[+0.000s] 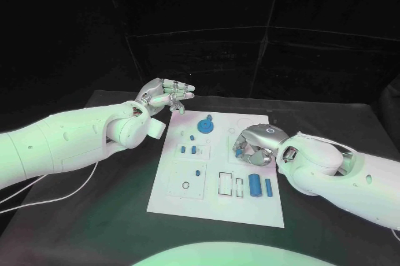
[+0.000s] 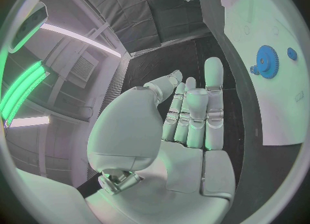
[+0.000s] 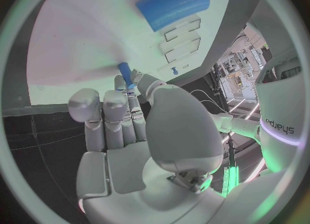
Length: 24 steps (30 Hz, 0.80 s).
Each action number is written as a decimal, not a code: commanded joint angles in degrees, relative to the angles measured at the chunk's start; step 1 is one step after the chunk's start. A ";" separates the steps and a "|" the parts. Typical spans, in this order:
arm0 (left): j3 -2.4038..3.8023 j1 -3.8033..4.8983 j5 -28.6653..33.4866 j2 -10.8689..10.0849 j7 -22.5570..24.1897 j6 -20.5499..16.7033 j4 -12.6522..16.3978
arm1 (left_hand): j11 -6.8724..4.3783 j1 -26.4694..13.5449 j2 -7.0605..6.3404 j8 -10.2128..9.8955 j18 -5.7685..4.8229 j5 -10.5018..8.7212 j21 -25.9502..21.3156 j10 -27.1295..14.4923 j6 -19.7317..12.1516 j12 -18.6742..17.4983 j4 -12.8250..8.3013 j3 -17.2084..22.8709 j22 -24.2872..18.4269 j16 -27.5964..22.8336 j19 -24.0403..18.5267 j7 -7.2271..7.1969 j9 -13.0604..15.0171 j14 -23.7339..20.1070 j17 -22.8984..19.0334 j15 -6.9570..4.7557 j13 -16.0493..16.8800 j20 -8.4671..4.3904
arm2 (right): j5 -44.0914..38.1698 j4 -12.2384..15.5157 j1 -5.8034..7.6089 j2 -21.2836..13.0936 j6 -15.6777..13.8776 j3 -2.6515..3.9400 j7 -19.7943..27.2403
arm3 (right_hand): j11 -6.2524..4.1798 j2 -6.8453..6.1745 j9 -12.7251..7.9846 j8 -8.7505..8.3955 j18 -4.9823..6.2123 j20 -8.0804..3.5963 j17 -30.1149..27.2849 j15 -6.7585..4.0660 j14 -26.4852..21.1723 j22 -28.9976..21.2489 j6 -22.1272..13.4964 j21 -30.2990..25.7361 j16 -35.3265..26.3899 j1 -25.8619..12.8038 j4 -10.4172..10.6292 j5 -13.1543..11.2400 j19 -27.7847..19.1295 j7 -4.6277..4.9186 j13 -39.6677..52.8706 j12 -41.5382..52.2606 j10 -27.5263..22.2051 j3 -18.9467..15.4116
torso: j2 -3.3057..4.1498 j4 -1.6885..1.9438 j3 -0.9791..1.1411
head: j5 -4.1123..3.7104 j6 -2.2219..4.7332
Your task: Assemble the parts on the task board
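Note:
The white task board [image 1: 179,196] lies in the middle of the black table. My right hand [image 1: 254,144] hovers low over the board's right half and pinches a thin blue peg [image 3: 126,74] between thumb and fingertips, its tip close to the board [image 3: 77,43]. Just nearer to me lies a thick blue cylinder [image 3: 173,4]; near the board's front edge that cylinder [image 1: 255,186] has a thinner one [image 1: 268,187] beside it. A blue gear [image 1: 205,126] sits near the board's far edge. My left hand [image 1: 167,95] is raised off the board's far left corner, fingers [image 2: 194,115] straight and holding nothing.
Small blue pieces [image 1: 193,150] stand in the board's left middle, and another [image 1: 197,173] sits closer to me. Empty rectangular slots [image 1: 226,184] lie left of the cylinders. A white cable [image 1: 75,191] trails over the table [image 1: 100,220] on the left.

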 commanded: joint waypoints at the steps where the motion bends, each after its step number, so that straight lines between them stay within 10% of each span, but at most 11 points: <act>1: 0.04 0.10 0.19 0.02 0.08 0.75 -0.02 | -0.06 -0.09 0.51 0.05 0.73 0.11 -0.38 -0.26 -0.12 0.20 0.00 -0.31 -0.05 -0.37 -0.40 0.07 0.00 -0.57 -0.05 0.00 -0.05 -0.05 | 0.50 0.96 0.08 -0.60 -3.25 0.05 -0.80 | -0.03 -0.04 0.10 0.38 -0.68 -0.05 0.32 -0.35 0.72 0.30 0.46 0.38 0.47 -0.64 0.20 -0.40 0.45 0.03 0.09 -0.50 0.58 0.41 | -0.07 -0.02 -0.01 | 0.01 0.08; 15: 0.03 0.09 0.19 0.09 -0.09 0.93 -0.35 | -0.07 -0.09 0.55 0.08 0.73 0.12 -0.43 -0.29 -0.09 0.27 -0.01 -0.35 -0.09 -0.40 -0.40 0.06 0.01 -0.62 -0.15 0.00 -0.05 -0.05 | 12.65 7.89 0.29 -3.26 -7.81 2.09 2.15 | -0.02 -0.09 0.07 0.26 -0.76 -0.17 1.07 -0.37 0.86 0.84 0.61 0.75 1.18 -1.06 0.48 -0.43 0.66 0.02 0.06 -1.10 0.80 0.70 | -0.04 0.13 -0.09 | 0.15 0.42; 24: 0.02 0.09 0.19 0.20 -0.08 0.96 -0.30 | -0.07 -0.09 0.55 0.08 0.73 0.12 -0.43 -0.29 -0.09 0.27 -0.01 -0.35 -0.09 -0.40 -0.40 0.06 0.01 -0.62 -0.15 0.00 -0.05 -0.05 | 13.84 7.08 0.16 2.97 -7.77 2.25 6.60 | 0.05 -0.01 0.01 0.08 -0.80 -0.20 1.26 -0.34 0.87 0.99 0.53 0.91 1.46 -0.81 0.25 0.17 0.69 0.12 0.06 -1.67 0.83 1.19 | 0.03 -0.04 -0.09 | 1.01 0.06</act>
